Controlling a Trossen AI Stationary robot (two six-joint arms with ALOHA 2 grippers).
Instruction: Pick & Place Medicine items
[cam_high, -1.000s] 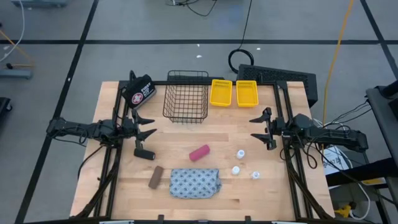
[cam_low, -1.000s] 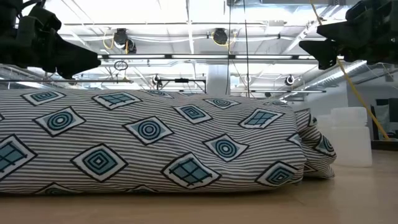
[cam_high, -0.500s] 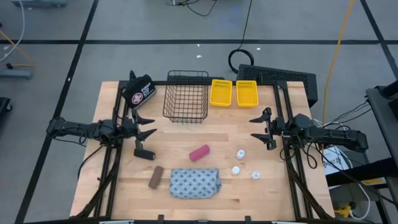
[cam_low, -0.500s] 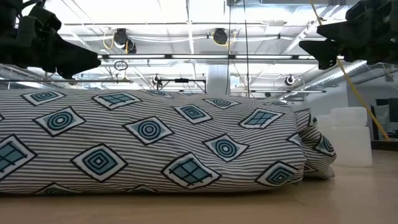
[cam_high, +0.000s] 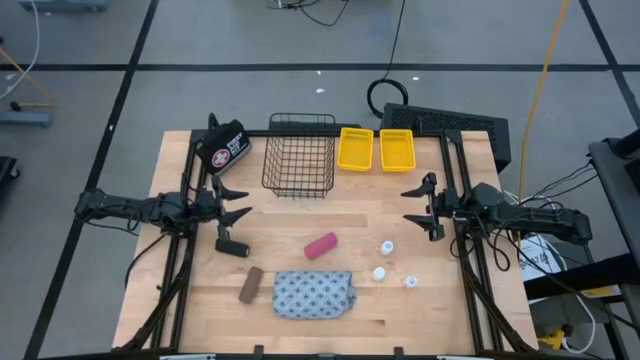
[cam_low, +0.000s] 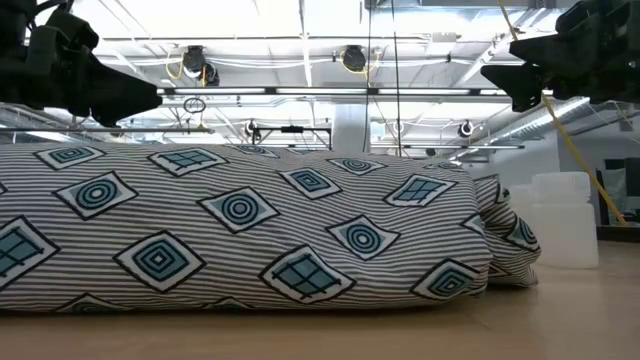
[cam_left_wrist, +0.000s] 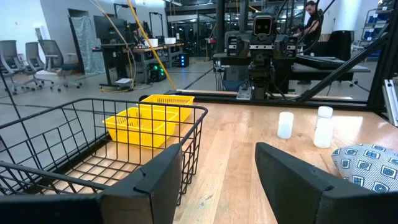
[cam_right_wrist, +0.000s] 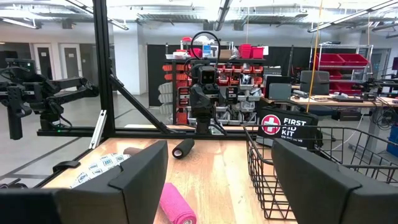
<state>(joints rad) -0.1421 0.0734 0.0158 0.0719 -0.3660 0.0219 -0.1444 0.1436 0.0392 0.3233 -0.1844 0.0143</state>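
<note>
From above, the left arm's fingers (cam_high: 237, 203) and the right arm's fingers (cam_high: 421, 205) hang open and empty over the wooden surface (cam_high: 350, 215). Between them lie the pink finger-length roll (cam_high: 320, 245), three tiny white bottles (cam_high: 385, 247) and the blue-grey patterned soft pouch (cam_high: 314, 294); the small black roll sits just below the left fingers

Low view: the pouch (cam_low: 250, 230) fills the frame

Left wrist view: a black wire basket (cam_left_wrist: 93, 149) stands beside the parted fingers

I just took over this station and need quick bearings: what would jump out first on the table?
The blue-grey patterned pouch lies at the table's near edge and fills the low view, with the pink roll just behind it. The black wire basket and two yellow trays stand along the far edge. Both arms wait apart at the sides, left gripper and right gripper open, holding nothing.
</note>
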